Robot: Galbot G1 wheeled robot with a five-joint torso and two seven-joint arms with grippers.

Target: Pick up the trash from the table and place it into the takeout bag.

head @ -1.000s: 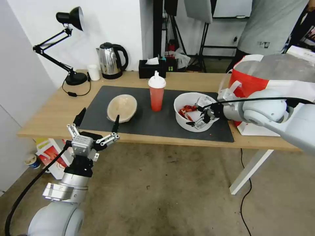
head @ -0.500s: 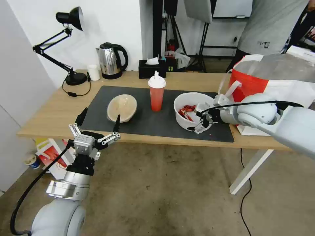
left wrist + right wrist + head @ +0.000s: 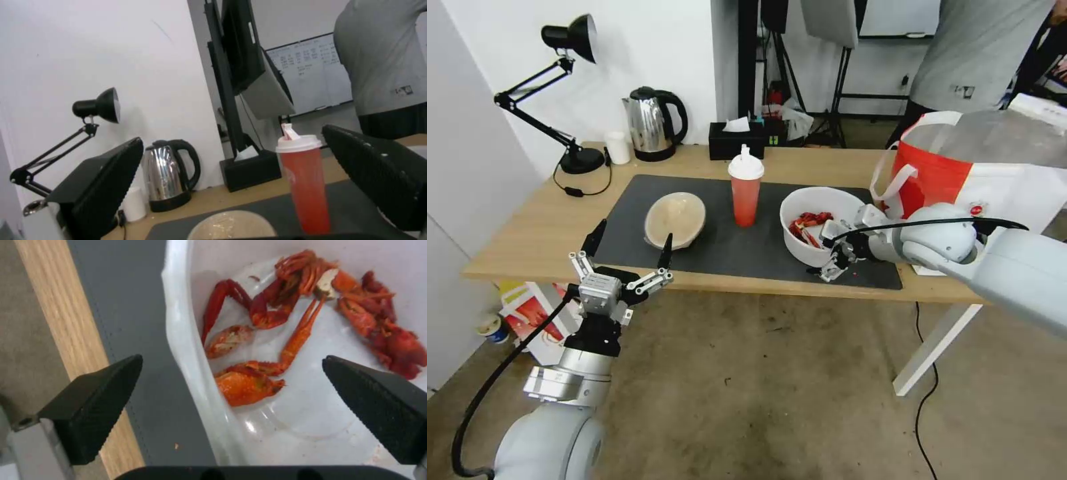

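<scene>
The large white bowl [image 3: 802,248] with red crayfish scraps [image 3: 285,313] sits at the right end of the dark mat [image 3: 727,248]. My right gripper [image 3: 825,255] is open and straddles the bowl's [image 3: 311,430] near rim, one finger inside and one outside over the mat. The red cup [image 3: 746,195] with its white lid stands mid-mat. The beige oval bowl [image 3: 675,219] lies to its left. My left gripper [image 3: 632,237] hovers open in front of the table's [image 3: 527,230] near edge, facing the beige bowl [image 3: 231,227] and the cup [image 3: 307,186]. The takeout bag [image 3: 940,175] stands at the table's right end.
At the back of the table stand a steel kettle [image 3: 652,123], a small white cup [image 3: 618,147], a black desk lamp [image 3: 570,100] and a black tissue box [image 3: 735,140]. A smaller red-and-white bag [image 3: 534,313] sits on the floor at left. A person stands behind the bag.
My right gripper has slid from inside the white bowl toward its near rim and lower. The left gripper has barely shifted.
</scene>
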